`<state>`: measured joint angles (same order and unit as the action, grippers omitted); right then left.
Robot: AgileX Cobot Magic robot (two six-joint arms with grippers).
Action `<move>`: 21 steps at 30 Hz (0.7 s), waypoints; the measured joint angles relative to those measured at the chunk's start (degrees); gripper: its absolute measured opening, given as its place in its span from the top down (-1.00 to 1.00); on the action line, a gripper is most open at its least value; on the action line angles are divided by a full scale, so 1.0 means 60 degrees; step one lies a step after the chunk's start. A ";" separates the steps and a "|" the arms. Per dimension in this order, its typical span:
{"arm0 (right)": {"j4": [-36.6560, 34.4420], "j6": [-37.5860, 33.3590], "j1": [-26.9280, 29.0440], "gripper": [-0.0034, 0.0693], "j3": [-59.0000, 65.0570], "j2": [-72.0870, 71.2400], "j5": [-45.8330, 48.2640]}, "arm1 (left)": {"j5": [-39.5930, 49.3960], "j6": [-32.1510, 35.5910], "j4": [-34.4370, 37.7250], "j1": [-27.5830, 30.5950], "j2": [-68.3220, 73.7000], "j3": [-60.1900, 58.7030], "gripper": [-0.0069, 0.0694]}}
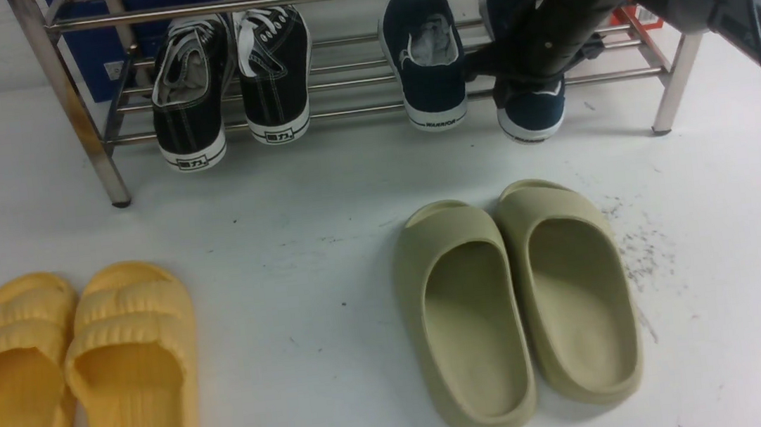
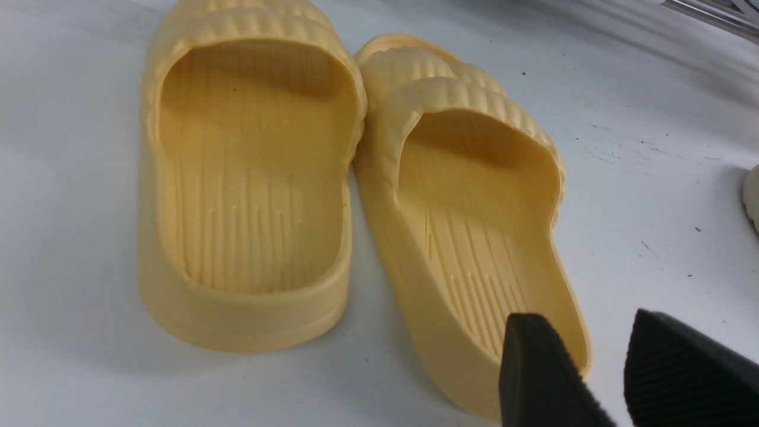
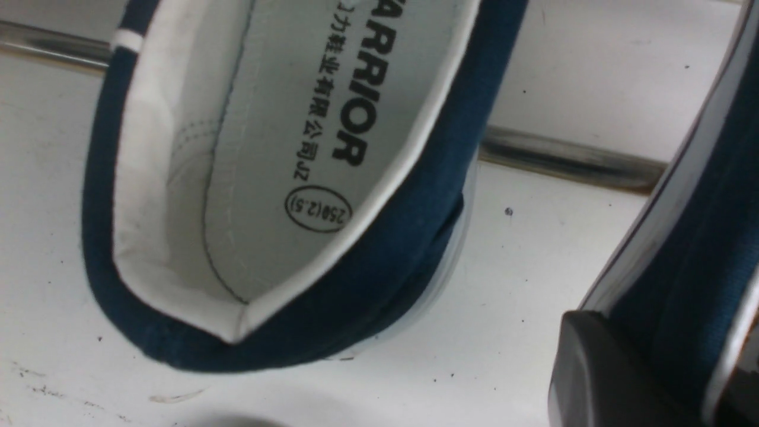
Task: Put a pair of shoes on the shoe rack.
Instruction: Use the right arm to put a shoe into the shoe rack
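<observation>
"Yellow slides (image 1: 131, 360) at the table's (image 1: 294, 201) near left corner: is the left gripper (image 2: 593, 356) busy with them?"

"No. It hangs over them, fingers spread, nothing between."

"And the pair?"

"First navy shoe (image 1: 427, 60) lies on the shoe rack's (image 1: 355, 111) lower bars toward the right end, heel over the front rail. Right gripper (image 1: 524, 82) is clamped on the second navy shoe (image 1: 531, 113) just beside it, tilted, heel lower."

"So it's placing the second?"

"I'd say so. Next: seat it level beside its mate, let go, back out clear of the top rail."
</observation>
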<state>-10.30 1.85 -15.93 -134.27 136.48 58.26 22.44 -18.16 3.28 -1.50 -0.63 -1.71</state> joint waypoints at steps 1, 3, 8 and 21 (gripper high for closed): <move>0.0000 0.0000 0.0000 0.78 -0.0009 0.0000 0.0000 | 0.0000 0.0000 0.0000 0.0000 0.0000 0.0000 0.19; 0.0028 0.0000 0.0000 0.78 -0.0235 0.0021 0.0154 | 0.0000 0.0000 0.0000 0.0000 0.0000 0.0000 0.19; 0.0051 -0.0092 0.0046 0.78 -0.0584 0.0029 0.0155 | 0.0000 0.0000 0.0000 0.0000 0.0000 0.0000 0.19; 0.0287 -0.0309 0.0065 0.71 -0.0640 0.0226 -0.0089 | 0.0000 0.0000 0.0000 0.0000 0.0000 0.0000 0.19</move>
<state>-8.57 0.00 -15.54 -138.11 137.84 57.72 22.44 -18.16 3.28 -1.50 -0.63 -1.71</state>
